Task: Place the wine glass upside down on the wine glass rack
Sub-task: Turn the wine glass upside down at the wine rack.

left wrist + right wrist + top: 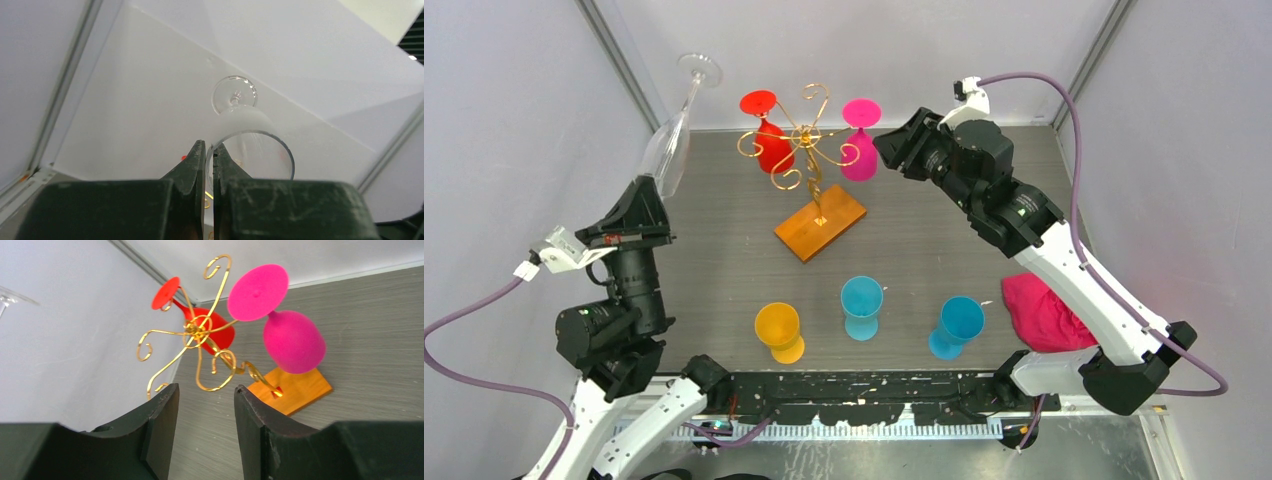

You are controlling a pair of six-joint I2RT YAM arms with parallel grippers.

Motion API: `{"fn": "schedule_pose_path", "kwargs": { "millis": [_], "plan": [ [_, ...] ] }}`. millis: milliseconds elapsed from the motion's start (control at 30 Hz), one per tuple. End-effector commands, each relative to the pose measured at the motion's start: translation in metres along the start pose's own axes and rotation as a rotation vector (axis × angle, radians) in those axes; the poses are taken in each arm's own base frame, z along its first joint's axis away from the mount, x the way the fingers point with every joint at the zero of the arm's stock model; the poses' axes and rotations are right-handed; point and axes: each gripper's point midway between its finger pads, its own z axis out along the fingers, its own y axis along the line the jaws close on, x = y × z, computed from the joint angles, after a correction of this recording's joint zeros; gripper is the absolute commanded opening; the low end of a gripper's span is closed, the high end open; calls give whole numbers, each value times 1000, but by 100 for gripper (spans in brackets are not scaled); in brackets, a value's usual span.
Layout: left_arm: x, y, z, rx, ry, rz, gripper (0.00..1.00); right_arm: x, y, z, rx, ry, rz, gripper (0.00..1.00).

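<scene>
Glassware on a grey surface (724,250), listed from the top view. Item one: clear wine glass (674,130), off the surface at 10 o'clock, tilted with its foot uppermost and leaning toward the back-left corner; it is well apart from the stand. The left gripper (656,182) has its jaws closed narrow on the rim of the bowl, and the left wrist view shows the fingertips (199,152) pinching the glass edge with the stem and foot beyond. Item two: wine glass rack (809,150), gold wire with curled arms, standing toward 12 o'clock on an orange wooden base (821,222). It carries two glasses hung foot-up, bowl down: a red glass (772,145) on an arm at its 9 o'clock side and a pink glass (859,150) at its 3 o'clock side. Item three: right gripper (889,150), at 1 o'clock, just beside the pink glass, jaws parted to a middling gap and gripping no object. Item four: a row near 6 o'clock, each standing with its mouth up: yellow glass (778,328), teal glass (861,300), blue glass (956,322). Item five: pink cloth (1039,310), bunched at 4 o'clock, partly under the right arm.
</scene>
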Motion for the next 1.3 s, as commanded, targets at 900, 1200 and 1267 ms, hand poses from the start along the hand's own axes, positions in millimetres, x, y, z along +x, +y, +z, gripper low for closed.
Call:
{"fn": "schedule_pose_path", "kwargs": {
  "millis": [900, 1200, 1267],
  "plan": [
    [34, -101, 1, 418, 47, -516, 1, -64, 88, -63, -627, -266, 207, 64],
    [59, -111, 7, 422, 98, -592, 1, -108, 47, -81, -790, -319, 555, 64],
    [66, -112, 8, 420, 112, -607, 1, -112, 39, -74, -825, -302, 629, 63]
  ]
}}
